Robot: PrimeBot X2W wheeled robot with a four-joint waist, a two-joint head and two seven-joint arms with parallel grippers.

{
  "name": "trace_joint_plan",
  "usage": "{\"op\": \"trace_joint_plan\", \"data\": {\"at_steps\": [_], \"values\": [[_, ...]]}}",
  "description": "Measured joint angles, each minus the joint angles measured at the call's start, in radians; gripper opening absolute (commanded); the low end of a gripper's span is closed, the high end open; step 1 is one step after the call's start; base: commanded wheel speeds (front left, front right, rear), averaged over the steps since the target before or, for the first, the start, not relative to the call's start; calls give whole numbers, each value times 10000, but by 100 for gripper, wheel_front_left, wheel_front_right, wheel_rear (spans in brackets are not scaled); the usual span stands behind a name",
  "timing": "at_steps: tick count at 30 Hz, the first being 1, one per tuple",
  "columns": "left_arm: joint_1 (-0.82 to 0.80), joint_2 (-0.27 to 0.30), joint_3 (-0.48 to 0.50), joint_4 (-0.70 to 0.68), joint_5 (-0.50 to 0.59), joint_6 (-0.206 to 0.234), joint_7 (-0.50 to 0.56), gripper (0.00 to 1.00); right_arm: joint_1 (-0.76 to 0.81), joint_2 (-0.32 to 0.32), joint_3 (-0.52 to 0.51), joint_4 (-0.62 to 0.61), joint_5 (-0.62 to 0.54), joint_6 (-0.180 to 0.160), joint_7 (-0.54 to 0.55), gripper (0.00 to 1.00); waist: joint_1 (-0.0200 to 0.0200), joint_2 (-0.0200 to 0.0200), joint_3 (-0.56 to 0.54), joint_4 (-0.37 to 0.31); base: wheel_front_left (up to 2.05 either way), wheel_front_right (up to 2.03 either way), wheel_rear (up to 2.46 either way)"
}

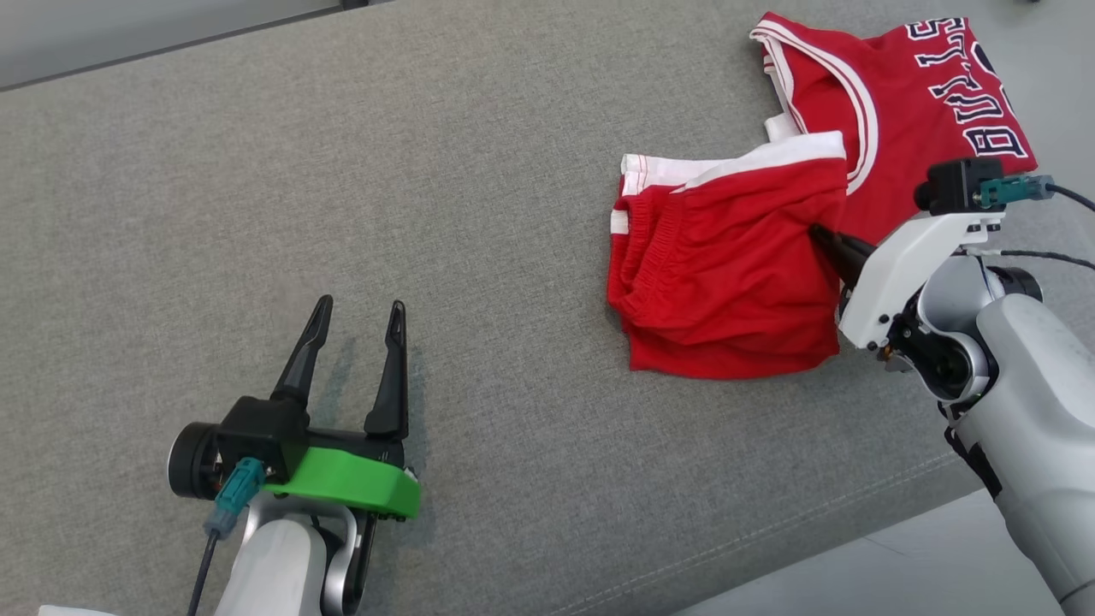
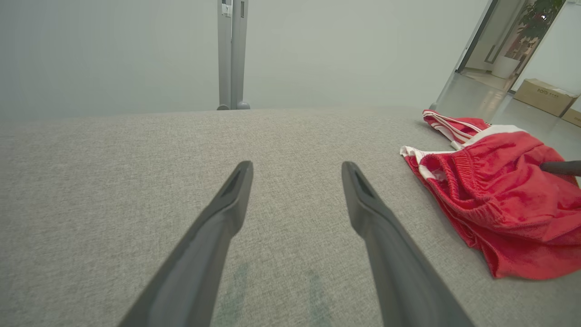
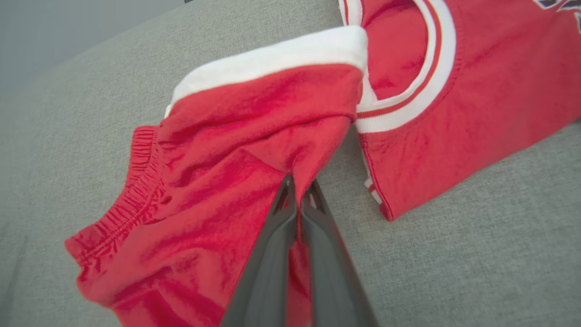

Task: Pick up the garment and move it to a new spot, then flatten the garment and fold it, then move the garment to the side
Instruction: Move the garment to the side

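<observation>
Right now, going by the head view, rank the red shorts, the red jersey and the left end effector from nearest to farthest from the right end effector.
1. red shorts: pinched in the right end effector, lying to its left.
2. red jersey: just beyond, at the upper right.
3. left end effector: far off at the lower left, open.

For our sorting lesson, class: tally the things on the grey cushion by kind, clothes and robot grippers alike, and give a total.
Red shorts: 1
Red jersey: 1
Grippers: 2 (left gripper, open; right gripper, closed on the shorts)
Total: 4
</observation>
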Motion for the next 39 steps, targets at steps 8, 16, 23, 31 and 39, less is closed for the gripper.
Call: {"op": "trace_joint_plan", "data": {"at_steps": [8, 16, 23, 31, 39], "values": [[15, -4, 90, 38, -42, 0, 2, 100, -621, -518, 21, 8, -372, 0, 86, 0, 0, 0, 86, 181, 0, 0, 0], [187, -42, 100, -35, -121, 48, 2, 100, -1259, -1313, -142, -8, -780, 0, 585, 0, 0, 0, -128, 731, 0, 0, 0], [267, -58, 125, -119, -123, 50, 0, 100, -1711, -2169, -290, -157, -1137, 0, 1258, 0, 0, 0, -237, 1114, 0, 0, 0], [290, -44, 36, -184, -59, 35, 0, 100, -2078, -2855, -265, 263, -1162, 8, 1275, 0, 0, 0, -69, 1459, 0, 0, 0], [106, 50, -178, -186, 125, -23, 2, 100, -2476, -3150, -416, 1546, -1509, 8, 721, 0, 0, 0, 319, 1834, 0, 0, 0]]}}
